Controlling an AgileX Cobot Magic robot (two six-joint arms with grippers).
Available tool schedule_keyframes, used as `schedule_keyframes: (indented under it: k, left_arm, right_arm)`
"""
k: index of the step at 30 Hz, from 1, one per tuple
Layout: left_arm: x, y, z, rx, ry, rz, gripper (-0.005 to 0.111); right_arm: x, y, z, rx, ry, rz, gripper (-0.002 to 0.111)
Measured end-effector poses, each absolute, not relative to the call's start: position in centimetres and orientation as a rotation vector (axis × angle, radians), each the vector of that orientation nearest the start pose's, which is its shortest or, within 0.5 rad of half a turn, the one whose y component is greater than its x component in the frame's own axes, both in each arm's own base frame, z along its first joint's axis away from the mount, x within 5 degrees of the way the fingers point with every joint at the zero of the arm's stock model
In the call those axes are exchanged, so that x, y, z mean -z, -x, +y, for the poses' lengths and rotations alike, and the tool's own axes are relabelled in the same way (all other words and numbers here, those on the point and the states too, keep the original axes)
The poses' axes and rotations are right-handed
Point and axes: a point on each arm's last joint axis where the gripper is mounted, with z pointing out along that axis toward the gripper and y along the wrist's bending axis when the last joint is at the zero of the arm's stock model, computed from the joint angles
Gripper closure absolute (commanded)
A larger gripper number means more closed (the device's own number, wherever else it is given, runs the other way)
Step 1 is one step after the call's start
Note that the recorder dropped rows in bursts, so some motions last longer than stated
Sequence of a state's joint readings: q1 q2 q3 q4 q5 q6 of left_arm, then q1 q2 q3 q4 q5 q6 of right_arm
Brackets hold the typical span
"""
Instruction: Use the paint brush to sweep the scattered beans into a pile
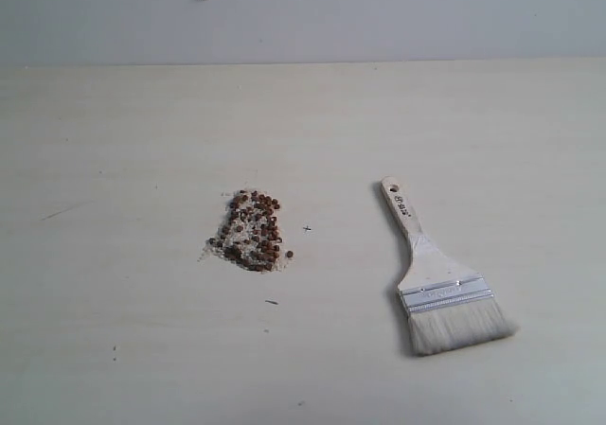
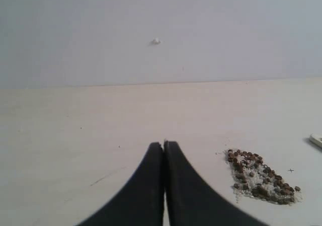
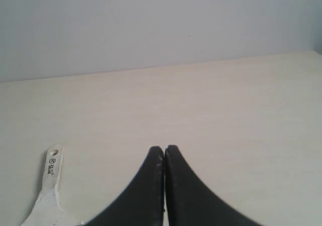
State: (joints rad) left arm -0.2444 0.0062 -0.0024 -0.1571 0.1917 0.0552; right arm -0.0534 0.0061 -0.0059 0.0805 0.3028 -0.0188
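Beans (image 1: pixel 254 219): gathered in one pile (image 1: pixel 248 245) mid-tabletop (image 1: pixel 142 141), well short of the far edge; one bean just beside it.
Brush (image 1: pixel 437 278): lying flat, apart from the pile, toward the right edge; handle (image 1: pixel 405 219) toward the far edge, bristles (image 1: pixel 459 328) nearer.
Left gripper (image 2: pixel 164 144): closed, empty, well above the table, away from the pile.
Right gripper (image 3: pixel 164 148): closed, empty, well above the table, away from the handle.

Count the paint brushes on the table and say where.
1. The paint brush lies flat on the table, right of the pile of beans and apart from it. None appears hidden.
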Motion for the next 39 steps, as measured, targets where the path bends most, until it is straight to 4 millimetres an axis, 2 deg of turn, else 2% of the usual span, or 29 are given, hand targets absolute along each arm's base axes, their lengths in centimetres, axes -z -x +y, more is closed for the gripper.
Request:
schedule_keyframes:
  k: [39]
  left_arm:
    - [-19.64,-5.40,-1.63,0.284,-0.145,1.678,0.106]
  right_arm:
    - [-18.63,-5.44,-0.06,-0.031,-0.089,1.797,0.108]
